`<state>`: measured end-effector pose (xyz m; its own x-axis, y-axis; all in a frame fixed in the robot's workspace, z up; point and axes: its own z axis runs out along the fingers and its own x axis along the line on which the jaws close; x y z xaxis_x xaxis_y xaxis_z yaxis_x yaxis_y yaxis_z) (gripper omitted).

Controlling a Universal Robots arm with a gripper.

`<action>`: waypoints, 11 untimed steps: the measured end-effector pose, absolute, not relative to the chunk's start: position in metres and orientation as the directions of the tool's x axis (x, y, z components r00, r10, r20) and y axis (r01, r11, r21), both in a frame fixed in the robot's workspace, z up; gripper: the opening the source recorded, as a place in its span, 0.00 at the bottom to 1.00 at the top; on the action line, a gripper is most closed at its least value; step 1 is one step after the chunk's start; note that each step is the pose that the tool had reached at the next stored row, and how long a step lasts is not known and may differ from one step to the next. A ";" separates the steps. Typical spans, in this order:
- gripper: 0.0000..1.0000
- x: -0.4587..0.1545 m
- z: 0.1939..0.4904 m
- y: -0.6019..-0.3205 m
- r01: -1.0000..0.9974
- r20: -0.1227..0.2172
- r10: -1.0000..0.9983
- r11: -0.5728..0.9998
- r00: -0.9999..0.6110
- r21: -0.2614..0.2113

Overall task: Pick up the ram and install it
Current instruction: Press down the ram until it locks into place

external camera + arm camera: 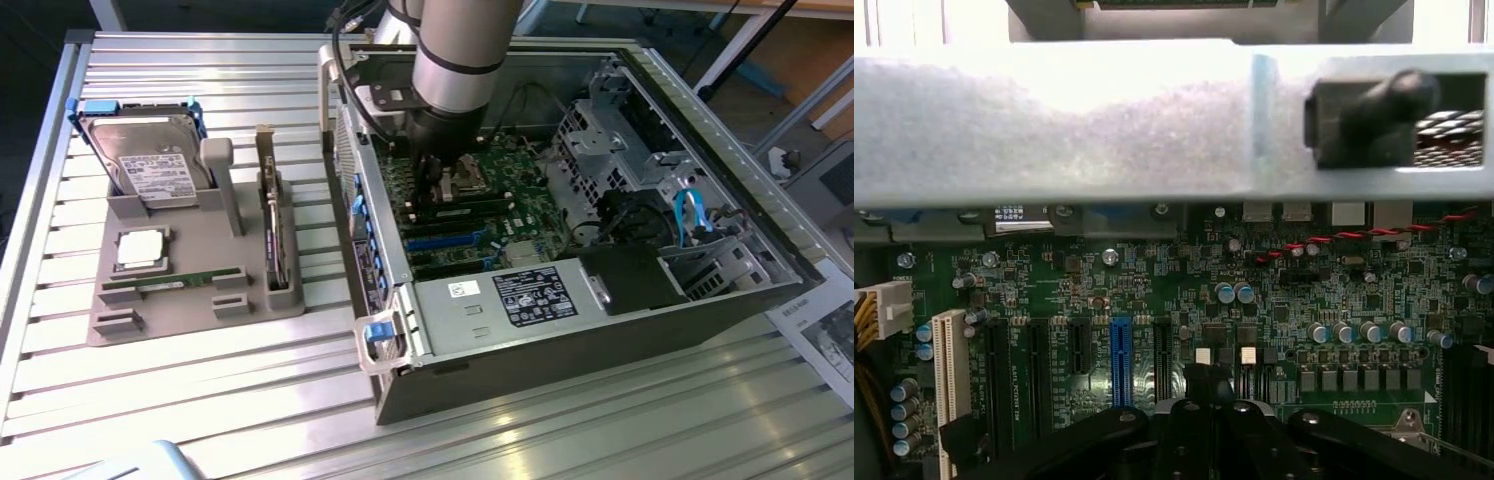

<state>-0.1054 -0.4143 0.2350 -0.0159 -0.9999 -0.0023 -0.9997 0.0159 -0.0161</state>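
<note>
the arm point(461, 60) stands nearly straight down into the open computer case point(561, 330), its wrist low over the green motherboard point(514, 215). the gripper point(447, 180) sits just above the board with its fingers pressed together; nothing is pinched between them. the case walls rise close on both sides of the arm, and a metal cross-bar point(1074, 125) spans the case in the wrist view, leaving a narrow well to move in. outside the case, on the exterior view's left, a grey holder point(187, 260) carries a hard drive point(147, 155), a silver processor chip point(140, 250) and a ram stick point(174, 283) lying in its front slot, well apart from the gripper.
</note>
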 end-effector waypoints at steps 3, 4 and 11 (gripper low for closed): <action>0.10 -0.105 0.234 -0.414 -1.000 -0.002 -1.000 0.016 -0.016 -0.016; 0.10 -0.105 0.233 -0.414 -1.000 -0.002 -1.000 0.016 -0.016 -0.016; 0.10 -0.105 0.232 -0.414 -1.000 -0.002 -1.000 0.016 -0.016 -0.016</action>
